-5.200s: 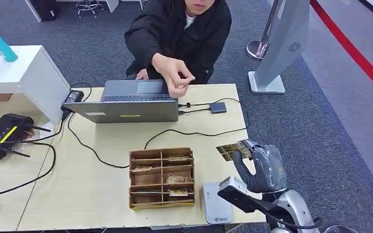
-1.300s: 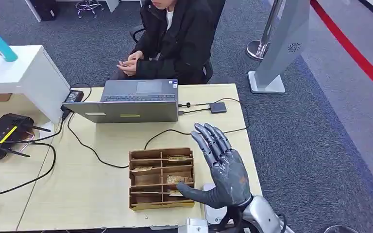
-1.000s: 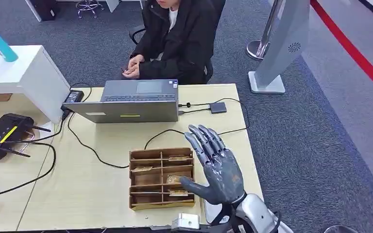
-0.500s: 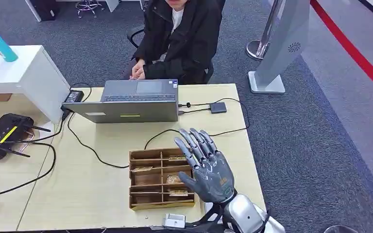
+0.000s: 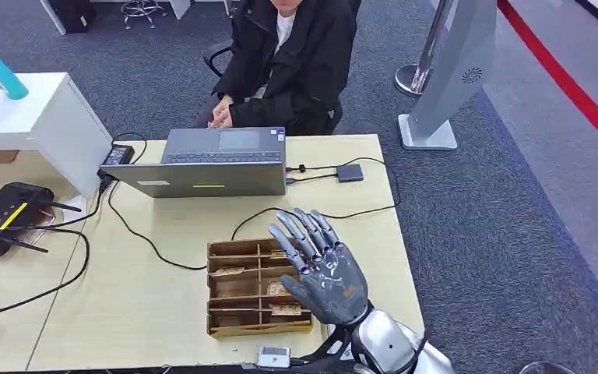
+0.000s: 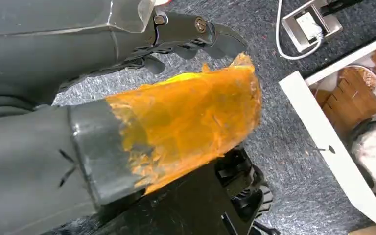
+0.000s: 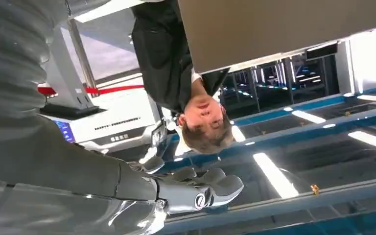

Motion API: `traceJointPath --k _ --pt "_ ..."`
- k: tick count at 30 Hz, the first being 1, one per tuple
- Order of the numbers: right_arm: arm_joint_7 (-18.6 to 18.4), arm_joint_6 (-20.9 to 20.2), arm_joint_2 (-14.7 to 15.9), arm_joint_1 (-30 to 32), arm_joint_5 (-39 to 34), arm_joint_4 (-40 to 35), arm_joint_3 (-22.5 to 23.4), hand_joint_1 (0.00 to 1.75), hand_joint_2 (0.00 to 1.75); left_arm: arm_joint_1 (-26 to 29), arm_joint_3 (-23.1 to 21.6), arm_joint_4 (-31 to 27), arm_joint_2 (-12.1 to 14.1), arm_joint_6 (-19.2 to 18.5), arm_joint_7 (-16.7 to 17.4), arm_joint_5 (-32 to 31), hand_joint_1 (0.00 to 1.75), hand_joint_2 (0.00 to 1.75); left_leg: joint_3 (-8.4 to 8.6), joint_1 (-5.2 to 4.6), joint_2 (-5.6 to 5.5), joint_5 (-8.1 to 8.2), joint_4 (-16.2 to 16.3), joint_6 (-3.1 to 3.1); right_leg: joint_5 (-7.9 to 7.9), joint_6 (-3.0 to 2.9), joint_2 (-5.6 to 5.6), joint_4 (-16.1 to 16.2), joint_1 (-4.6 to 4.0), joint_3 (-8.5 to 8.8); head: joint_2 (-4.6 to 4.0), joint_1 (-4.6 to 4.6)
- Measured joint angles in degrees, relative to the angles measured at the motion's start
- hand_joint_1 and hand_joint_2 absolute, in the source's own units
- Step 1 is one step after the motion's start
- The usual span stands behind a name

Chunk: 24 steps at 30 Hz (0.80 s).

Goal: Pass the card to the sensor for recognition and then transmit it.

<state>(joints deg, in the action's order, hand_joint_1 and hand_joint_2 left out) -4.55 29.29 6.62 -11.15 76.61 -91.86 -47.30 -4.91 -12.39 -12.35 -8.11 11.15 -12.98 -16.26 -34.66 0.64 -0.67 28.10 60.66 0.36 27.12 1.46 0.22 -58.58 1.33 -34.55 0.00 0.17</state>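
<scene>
Small tan printed cards (image 5: 283, 310) lie flat in the slots of a brown wooden compartment box (image 5: 237, 288), their long sides running along the slots, across the table's width. One near the box's front edge sits just beneath the heel of the right hand (image 5: 321, 268); another shows beside the thumb, and the fingers partly cover one at the back right. The right hand hovers over the box's right side, palm down, fingers spread and straight, holding nothing, fingertips pointing toward the laptop (image 5: 212, 162). Beyond the fingertips a black cable (image 5: 311, 212) runs across the table (image 5: 148, 296). Past the laptop a person (image 5: 288, 58) in a dark jacket sits with hands together. The left hand (image 6: 176, 39) hangs over grey carpet; whether its fingers are curled or loose I cannot tell.
</scene>
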Motion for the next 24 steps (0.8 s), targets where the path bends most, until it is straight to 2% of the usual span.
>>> traceJointPath --k 19,24 --pt "-0.5 -0.6 0.0 -0.7 -0.1 3.5 -0.7 0.00 1.75 -0.3 0.0 0.0 0.1 0.0 -0.3 0.5 0.00 0.00 0.00 0.00 0.00 0.00 0.0 0.00 0.00 0.00 0.00 0.0 0.00 0.00 0.00 0.00" --pt "0.7 -5.1 0.0 -1.0 -5.6 3.2 -0.9 0.00 1.75 -0.5 0.0 0.0 0.3 -0.3 -0.3 0.7 0.00 0.00 0.01 0.00 0.00 0.00 0.0 0.00 0.00 0.00 0.00 0.0 0.00 0.00 0.00 0.00"
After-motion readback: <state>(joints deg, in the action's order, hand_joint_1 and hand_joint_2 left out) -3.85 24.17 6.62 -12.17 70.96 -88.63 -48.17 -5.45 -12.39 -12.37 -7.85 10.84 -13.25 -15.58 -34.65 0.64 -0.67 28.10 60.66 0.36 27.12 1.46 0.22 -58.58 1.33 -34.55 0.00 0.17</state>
